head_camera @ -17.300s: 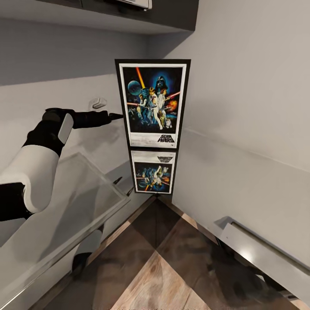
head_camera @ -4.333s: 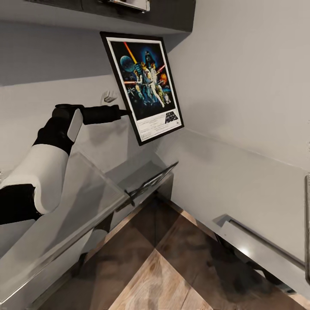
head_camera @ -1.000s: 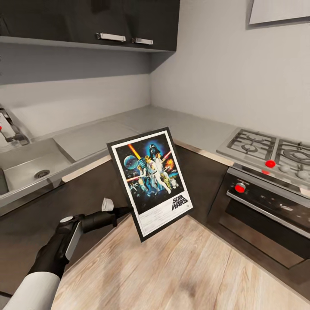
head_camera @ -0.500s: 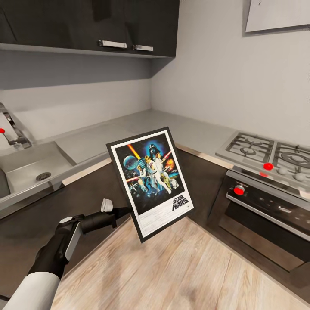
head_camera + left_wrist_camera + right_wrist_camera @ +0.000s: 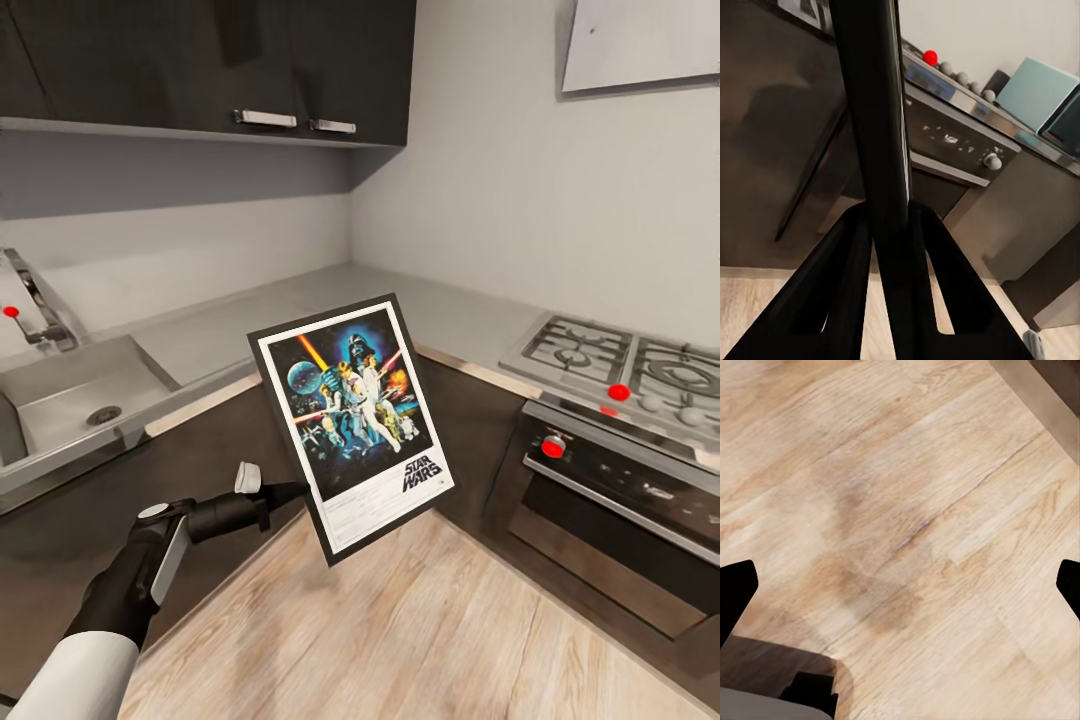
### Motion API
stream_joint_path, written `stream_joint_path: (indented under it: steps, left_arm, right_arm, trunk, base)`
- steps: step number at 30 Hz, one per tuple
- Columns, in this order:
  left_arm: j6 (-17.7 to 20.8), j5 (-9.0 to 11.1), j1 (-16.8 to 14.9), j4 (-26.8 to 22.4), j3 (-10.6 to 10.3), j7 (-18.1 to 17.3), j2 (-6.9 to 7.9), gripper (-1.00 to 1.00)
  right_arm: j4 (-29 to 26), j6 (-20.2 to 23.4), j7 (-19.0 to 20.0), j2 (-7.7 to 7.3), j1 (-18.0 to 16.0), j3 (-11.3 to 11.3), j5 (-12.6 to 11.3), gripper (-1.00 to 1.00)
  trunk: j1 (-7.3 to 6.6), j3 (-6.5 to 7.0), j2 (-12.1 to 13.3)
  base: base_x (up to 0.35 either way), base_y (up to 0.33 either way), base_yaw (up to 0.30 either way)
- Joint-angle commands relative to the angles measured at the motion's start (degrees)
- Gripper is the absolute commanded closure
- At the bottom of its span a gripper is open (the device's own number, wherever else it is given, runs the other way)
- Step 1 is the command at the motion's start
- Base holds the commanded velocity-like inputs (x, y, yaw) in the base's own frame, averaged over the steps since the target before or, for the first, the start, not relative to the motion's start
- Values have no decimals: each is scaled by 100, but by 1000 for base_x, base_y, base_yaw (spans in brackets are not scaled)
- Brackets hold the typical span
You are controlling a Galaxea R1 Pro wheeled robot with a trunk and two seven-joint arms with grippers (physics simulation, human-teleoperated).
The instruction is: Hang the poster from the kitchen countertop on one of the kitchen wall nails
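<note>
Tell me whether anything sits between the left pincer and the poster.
Nothing does: the left pincer is already clamped on the poster's left edge, holding it tilted above the wood floor in front of the kitchen countertop. In the left wrist view the frame edge runs between its fingers.

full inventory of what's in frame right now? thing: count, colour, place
poster: 1, black frame, white border, blue artwork; tilted, held off the counter over the floor
kitchen countertop: 1, light grey, L-shaped along both walls
sink: 1, steel, left run of countertop
stove: 1, steel with red knobs, right
wall cabinets: dark, upper left
floor: light wood
left gripper: 1, black, clamped on the poster's left edge
right gripper: 1, black fingertips spread, above the floor
</note>
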Motion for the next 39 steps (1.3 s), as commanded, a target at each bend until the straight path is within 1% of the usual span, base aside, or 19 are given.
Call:
stream_joint_path:
  steps: [1,4,6,7,8,9,12,25,33,39]
  left_arm:
    - [42,13,-3,0,1,-9,1,100]
    - [41,13,-3,-1,5,-9,1,100]
    - [41,13,-3,-1,7,-10,1,100]
    - [41,13,-3,-1,8,-11,2,100]
    - [42,15,-3,-1,9,-26,7,100]
    - [43,15,-3,-1,9,-52,8,100]
    - [41,6,-3,-1,10,-184,9,100]
    - [41,5,-3,-1,16,-203,9,100]
    - [41,5,-3,-1,26,-203,9,100]
    - [41,5,-3,3,27,-330,13,100]
  right_arm:
    - [3,-17,-4,-3,-3,6,18,-100]
    - [3,-20,-4,-2,-3,6,-4,-100]
    - [3,-20,-4,-1,-3,6,-76,-100]
    - [2,-21,-4,0,-3,6,-178,-100]
    - [-3,-23,-4,-3,-3,6,-521,-100]
    - [-4,-25,-4,-4,-3,6,-645,-100]
    - [-12,-22,-4,-7,-3,6,-842,-100]
    - [-100,-21,-4,-9,-3,15,-861,-100]
    - [-102,-26,-4,-8,-3,15,-861,-100]
    - [-102,-29,-4,-8,-3,20,-861,-100]
  trunk:
    - [0,5,-2]
    - [0,33,-2]
    - [0,52,-2]
    - [0,62,-2]
    - [0,71,-2]
    - [0,81,-2]
    - [0,103,-2]
    - [0,117,-2]
    - [0,182,-2]
    - [0,238,-2]
  base:
    - [0,0,0]
    - [0,0,0]
    - [0,0,0]
    - [0,0,0]
    - [0,0,0]
    - [0,0,0]
    - [0,0,0]
    - [0,0,0]
    - [0,0,0]
    - [0,0,0]
